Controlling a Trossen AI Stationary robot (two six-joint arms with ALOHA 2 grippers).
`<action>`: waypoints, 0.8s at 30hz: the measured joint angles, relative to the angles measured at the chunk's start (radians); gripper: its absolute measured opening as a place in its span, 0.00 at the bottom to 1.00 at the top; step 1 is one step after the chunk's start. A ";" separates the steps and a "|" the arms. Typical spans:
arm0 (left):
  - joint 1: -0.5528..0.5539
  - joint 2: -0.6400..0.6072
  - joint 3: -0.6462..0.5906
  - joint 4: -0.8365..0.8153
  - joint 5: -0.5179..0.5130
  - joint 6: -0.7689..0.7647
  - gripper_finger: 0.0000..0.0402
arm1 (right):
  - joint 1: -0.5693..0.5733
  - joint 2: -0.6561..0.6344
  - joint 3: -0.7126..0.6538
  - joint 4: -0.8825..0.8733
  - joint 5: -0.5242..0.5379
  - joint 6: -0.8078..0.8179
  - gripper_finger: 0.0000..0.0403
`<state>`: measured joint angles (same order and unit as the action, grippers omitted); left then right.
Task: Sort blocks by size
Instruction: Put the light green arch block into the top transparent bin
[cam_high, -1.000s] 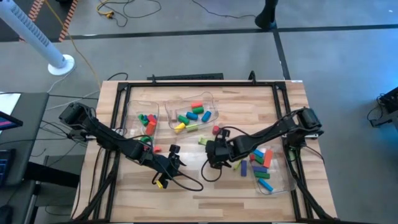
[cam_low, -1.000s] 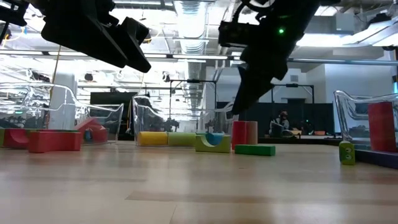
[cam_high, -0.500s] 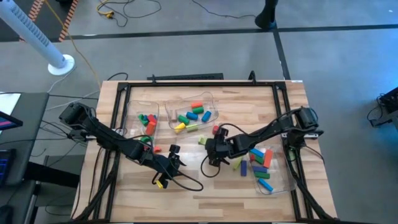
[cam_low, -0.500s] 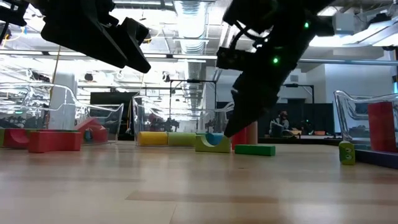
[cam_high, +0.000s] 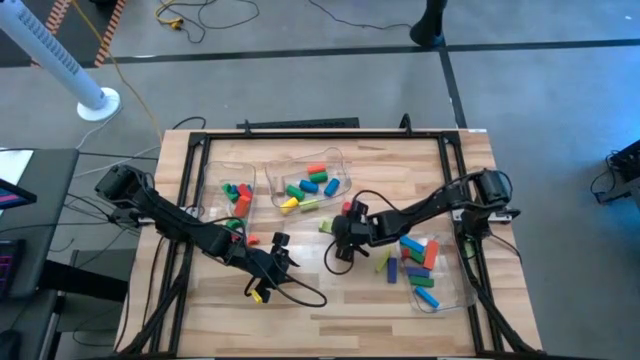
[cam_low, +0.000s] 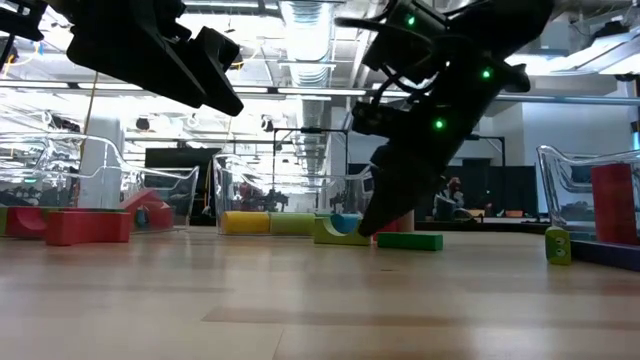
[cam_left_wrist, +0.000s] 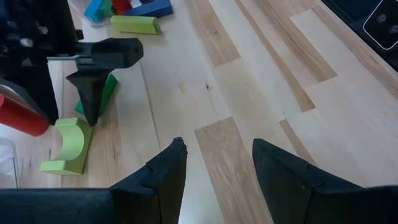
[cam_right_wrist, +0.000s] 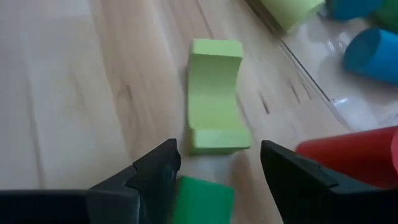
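Bare wood-plank counter (cam_high: 300, 315) fills lower centre. Right claw (cam_right_wrist: 214, 180), spread wide, hovers over a smooth light-green arch block (cam_right_wrist: 213, 112); left claw (cam_left_wrist: 214, 168) parted, empty.

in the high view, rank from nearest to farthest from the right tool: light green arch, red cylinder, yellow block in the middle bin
1. light green arch, on the table just beside the right tool.
2. red cylinder, a little beyond, toward the bins.
3. yellow block, inside the middle bin, farthest.
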<state>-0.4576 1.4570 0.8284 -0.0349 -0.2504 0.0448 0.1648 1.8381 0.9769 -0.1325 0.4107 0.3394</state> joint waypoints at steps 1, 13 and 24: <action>0.000 0.000 0.000 0.000 0.000 0.000 0.44 | -0.004 0.000 -0.001 0.002 0.000 0.000 0.64; 0.000 0.000 0.000 0.013 0.000 0.003 0.44 | -0.010 0.040 0.002 0.084 -0.022 -0.004 0.62; 0.000 0.000 0.000 0.009 0.000 -0.001 0.44 | -0.009 0.063 0.004 0.066 -0.023 0.011 0.43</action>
<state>-0.4572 1.4570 0.8288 -0.0261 -0.2505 0.0437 0.1562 1.9007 0.9806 -0.0666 0.3876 0.3504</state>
